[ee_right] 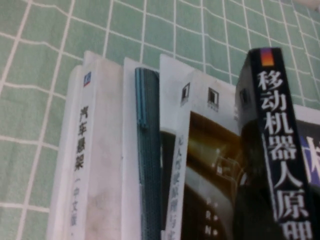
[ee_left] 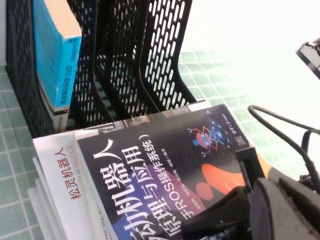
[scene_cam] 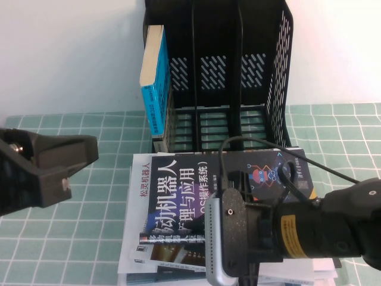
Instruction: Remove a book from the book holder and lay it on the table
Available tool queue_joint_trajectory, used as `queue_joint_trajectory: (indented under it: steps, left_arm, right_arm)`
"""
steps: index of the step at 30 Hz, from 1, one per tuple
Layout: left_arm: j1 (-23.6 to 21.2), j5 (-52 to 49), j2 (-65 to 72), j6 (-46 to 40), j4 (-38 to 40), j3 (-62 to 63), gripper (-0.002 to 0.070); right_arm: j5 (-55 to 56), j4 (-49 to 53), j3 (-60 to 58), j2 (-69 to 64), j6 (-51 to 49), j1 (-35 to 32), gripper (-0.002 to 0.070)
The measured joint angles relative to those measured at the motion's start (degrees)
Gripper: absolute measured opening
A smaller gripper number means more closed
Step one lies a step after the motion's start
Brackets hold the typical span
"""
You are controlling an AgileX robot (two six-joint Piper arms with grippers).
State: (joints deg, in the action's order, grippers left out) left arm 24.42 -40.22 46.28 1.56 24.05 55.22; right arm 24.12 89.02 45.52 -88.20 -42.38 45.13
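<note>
Black-covered book (scene_cam: pixel 178 196) lying tilted, near edge raised, on top of a stack of other books (ee_right: pixel 105 165) on the green gridded table (scene_cam: pixel 59 238), just in front of the black book holder (scene_cam: pixel 262 77), which keeps only a blue-spined book (scene_cam: pixel 153 83) upright in its left slot. Right gripper (scene_cam: pixel 229 244) low over the near edge of that stack, fingers hidden, so cannot tell how wide. Left gripper (scene_cam: pixel 56 164) off to the left above the cloth, clear of the books, spread of the fingers impossible to judge.
</note>
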Motion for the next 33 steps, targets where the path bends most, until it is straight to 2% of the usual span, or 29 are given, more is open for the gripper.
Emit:
queue_joint_trajectory:
  steps: [4,9,12,15,16,18,21,24,26,29,31,33]
  left_arm:
    - [0.0,-0.2,0.0,-0.5,0.1,0.0,-0.0003]
    - [0.0,-1.0,0.0,-1.6,0.1,0.0,-0.0003]
    - [0.0,-1.0,0.0,-2.0,-0.3,0.0,-0.0003]
    - [0.0,0.3,0.0,-4.6,-1.3,0.0,-0.0003]
    - [0.0,1.0,0.0,-6.0,-2.3,0.0,-0.0003]
    - [0.0,2.5,0.0,-7.4,-6.4,0.0,-0.0003]
    - [0.0,3.5,0.0,-6.6,-15.4,0.0,-0.0003]
    - [0.0,1.4,0.0,-0.6,-26.7,0.0,-0.0003]
    - [0.0,-2.4,0.0,5.1,-35.3,0.0,-0.0003]
    - [0.0,-9.1,0.0,12.6,-45.7,0.0,-0.0002]
    - [0.0,-12.4,-0.3,15.3,-48.8,0.0,-0.0003]
    - [0.0,-13.0,-1.6,16.2,-49.3,-0.7,-0.0003]
  right_arm:
    - [4.7,0.0,0.0,-0.1,-5.2,0.0,0.0347]
    - [16.3,-0.3,0.0,1.3,-6.4,0.0,0.0391]
    - [18.4,-0.5,1.1,3.9,-6.4,0.0,0.0344]
    - [15.0,0.3,4.3,8.1,-4.4,0.0,0.0186]
    - [12.3,1.3,5.9,10.0,-3.5,0.0,0.0122]
    - [5.4,4.5,8.6,14.2,-2.4,0.0,0.0057]
    - [-9.5,8.6,11.1,20.2,-1.5,0.0,0.0016]
    - [-26.0,7.3,11.5,25.5,0.3,0.0,0.0004]
    - [-37.2,0.3,11.5,29.0,6.1,0.0,0.0002]
    - [-54.6,-20.8,11.6,33.7,25.0,0.0,0.0000]
    - [-69.8,-35.4,11.6,36.0,38.6,0.0,-0.0001]
    - [-83.2,-46.6,11.4,37.4,45.5,0.0,-0.0001]
